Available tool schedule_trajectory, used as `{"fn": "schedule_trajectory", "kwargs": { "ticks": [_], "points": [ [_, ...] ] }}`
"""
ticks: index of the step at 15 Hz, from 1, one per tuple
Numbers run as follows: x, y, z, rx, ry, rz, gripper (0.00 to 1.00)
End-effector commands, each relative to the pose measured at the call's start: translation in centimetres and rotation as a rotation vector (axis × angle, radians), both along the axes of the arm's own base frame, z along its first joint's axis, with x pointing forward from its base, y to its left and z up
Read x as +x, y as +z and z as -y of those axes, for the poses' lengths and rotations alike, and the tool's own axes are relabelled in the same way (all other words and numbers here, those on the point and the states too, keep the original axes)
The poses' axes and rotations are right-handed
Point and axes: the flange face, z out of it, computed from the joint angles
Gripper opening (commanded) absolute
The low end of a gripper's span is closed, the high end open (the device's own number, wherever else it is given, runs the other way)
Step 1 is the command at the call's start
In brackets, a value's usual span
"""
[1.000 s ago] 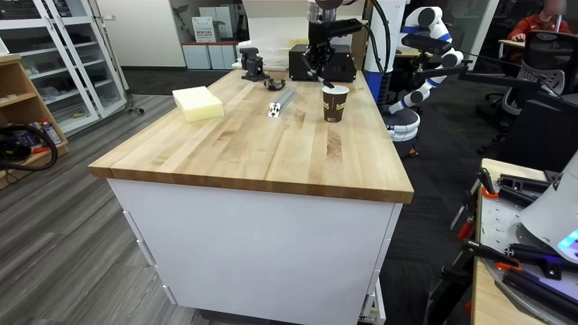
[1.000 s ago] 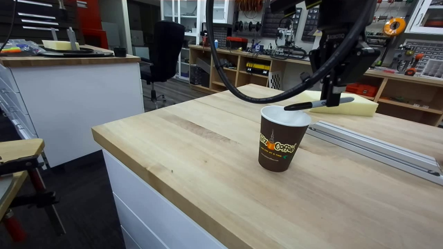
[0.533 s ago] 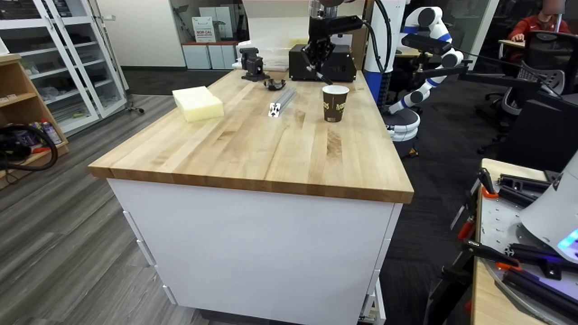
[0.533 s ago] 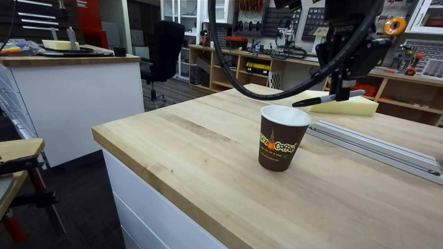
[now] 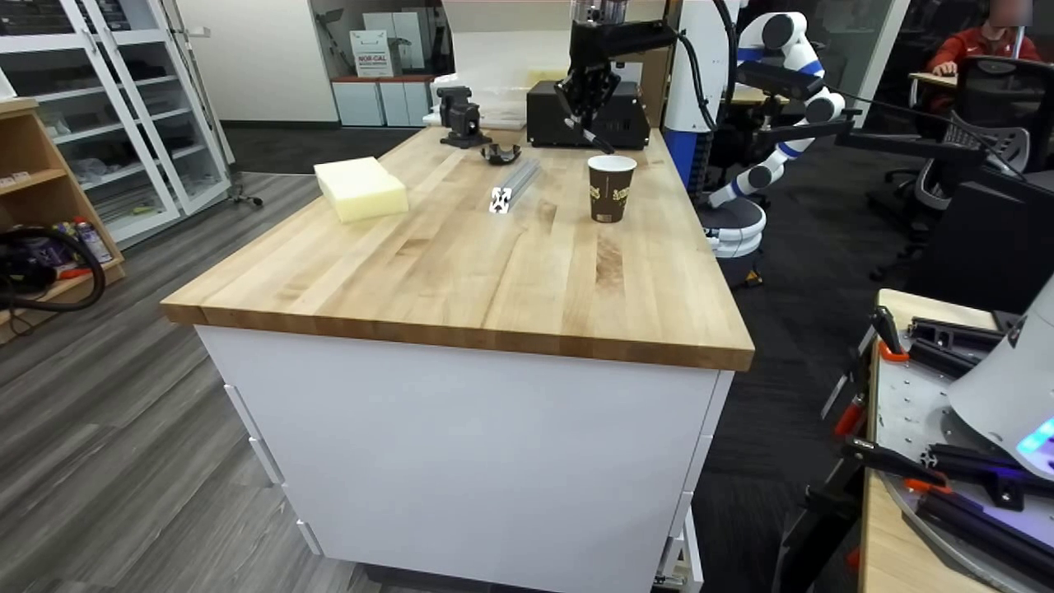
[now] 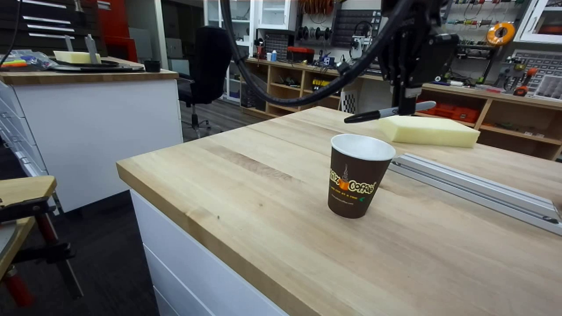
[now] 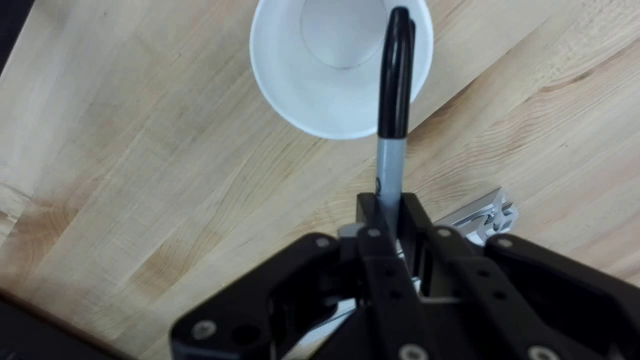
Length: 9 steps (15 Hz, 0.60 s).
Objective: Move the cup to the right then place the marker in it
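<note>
The hand pinched the marker, cap toward the cup.
Jaws tight on its barrel, the marker ran from lower centre up the wrist view, overlapping the right of the cup's mouth; the cup stood at top centre on the counter. The drop likely needed a shift toward frame left and a steeper tilt.

Marker looks smooth plastic, its cap glossy; cup smooth paper; tabletop smooth wood; block matt foam; rail satin metal.

wrist view | top edge crops cup | fingers partly hide marker
</note>
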Motion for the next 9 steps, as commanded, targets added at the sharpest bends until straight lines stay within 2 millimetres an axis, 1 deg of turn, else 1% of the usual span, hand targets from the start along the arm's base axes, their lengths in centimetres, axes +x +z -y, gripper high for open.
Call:
{"fn": "schedule_trajectory", "kwargs": {
  "ticks": [1,6,9],
  "points": [
    [-3.2,0.4,-1.3,-0.009,-0.029,0.033,0.03],
    [-5.3,-0.3,-1.8,-0.044,-0.046,0.123,0.03],
    [-6.1,-0.9,-2.1,-0.06,-0.047,0.133,0.03]
  ]
}}
